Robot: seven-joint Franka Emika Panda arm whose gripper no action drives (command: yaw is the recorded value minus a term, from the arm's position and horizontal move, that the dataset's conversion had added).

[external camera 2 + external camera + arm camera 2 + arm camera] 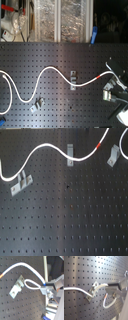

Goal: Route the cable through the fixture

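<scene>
The white cable (pixel 47 147) snakes across the black pegboard table (pixel 75 218) in both exterior views, its red band (pixel 99 145) near the end that runs up and off the first exterior view's top edge. The wedge-shaped clip (pixel 113 154) sits just beside that band. In the second wrist view the tool (pixel 45 287) is clamped on the cable, which loops beside that clip. Two other clips (pixel 70 154) (pixel 21 183) stand along the cable.
</scene>
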